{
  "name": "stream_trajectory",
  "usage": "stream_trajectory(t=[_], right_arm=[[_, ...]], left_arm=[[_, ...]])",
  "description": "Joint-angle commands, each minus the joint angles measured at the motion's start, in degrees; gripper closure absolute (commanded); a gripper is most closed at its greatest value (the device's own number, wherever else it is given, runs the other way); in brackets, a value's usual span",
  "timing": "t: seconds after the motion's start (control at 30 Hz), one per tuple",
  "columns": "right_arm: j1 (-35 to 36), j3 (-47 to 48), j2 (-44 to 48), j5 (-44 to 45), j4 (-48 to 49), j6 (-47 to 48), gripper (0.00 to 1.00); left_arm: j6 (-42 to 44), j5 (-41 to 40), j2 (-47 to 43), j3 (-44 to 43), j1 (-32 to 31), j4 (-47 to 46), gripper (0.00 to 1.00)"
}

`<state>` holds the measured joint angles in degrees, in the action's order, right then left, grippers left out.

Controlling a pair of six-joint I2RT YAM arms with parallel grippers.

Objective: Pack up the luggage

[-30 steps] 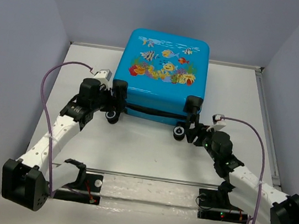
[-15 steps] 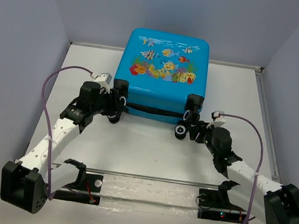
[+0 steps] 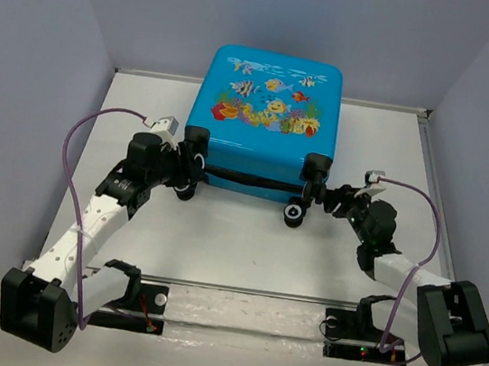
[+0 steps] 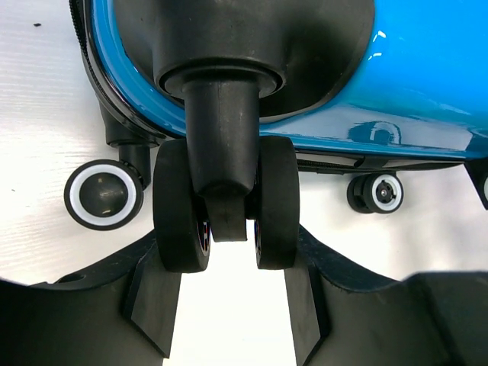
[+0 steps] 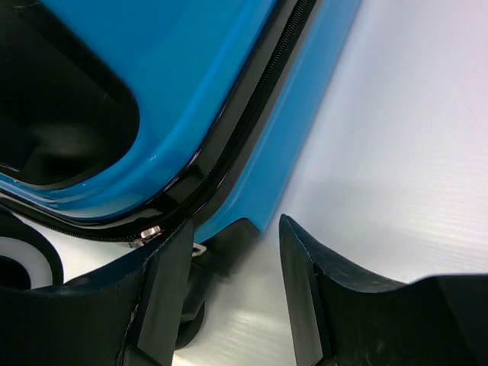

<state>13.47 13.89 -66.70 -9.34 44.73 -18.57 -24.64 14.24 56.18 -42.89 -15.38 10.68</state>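
Note:
The luggage (image 3: 265, 118) is a bright-blue hard-shell suitcase with a fish print. It lies flat and closed at the back of the table, wheels toward me. My left gripper (image 3: 188, 166) is at its near left corner. In the left wrist view a black twin wheel (image 4: 225, 202) sits right at the fingertips (image 4: 156, 290), and I cannot tell whether they touch. My right gripper (image 3: 327, 197) is open at the near right corner. In the right wrist view the jaws (image 5: 232, 252) flank the blue shell's lower edge (image 5: 301, 130), and the zipper pull (image 5: 145, 234) is beside the left finger.
Lower black-and-white wheels rest on the table (image 3: 294, 214) (image 4: 103, 194). A clear bar (image 3: 239, 290) runs across the near edge between the arm bases. Grey walls close in the back and both sides. Purple cables loop from both wrists.
My right gripper has closed in on the suitcase's near right corner. My left gripper has come up to the left wheel, and I cannot tell whether they touch. The suitcase has not moved.

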Motion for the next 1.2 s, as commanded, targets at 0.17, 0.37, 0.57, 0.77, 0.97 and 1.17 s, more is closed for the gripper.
stream_trajectory(t=[0.17, 0.37, 0.57, 0.77, 0.97, 1.17], right_arm=[[0.50, 0.53, 6.28, -8.15, -3.67, 1.52, 0.53], [0.50, 0.08, 11.06, -8.67, -10.45, 0.73, 0.57], [0.50, 2.19, 5.97, -12.18, -8.70, 2.04, 0.54], [0.50, 4.66, 1.66, -13.24, -6.68, 3.63, 0.52], [0.50, 5.09, -1.32, -11.84, -1.32, 3.63, 0.51], [0.50, 4.92, -5.46, -11.05, 5.27, 2.92, 0.50]], left_arm=[[0.12, 2.72, -1.95, -1.76, -0.09, -8.13, 0.94], [-0.58, 3.69, -1.52, -1.75, -0.09, -9.18, 0.94], [-0.49, 3.87, -1.60, -2.19, -0.09, -9.18, 0.94], [-0.32, 3.69, -1.43, -2.28, -0.09, -9.27, 0.94], [-0.41, 3.87, -1.16, -2.46, -0.09, -9.45, 0.94], [-0.14, 3.86, -1.34, -2.28, 0.00, -9.36, 0.94]])
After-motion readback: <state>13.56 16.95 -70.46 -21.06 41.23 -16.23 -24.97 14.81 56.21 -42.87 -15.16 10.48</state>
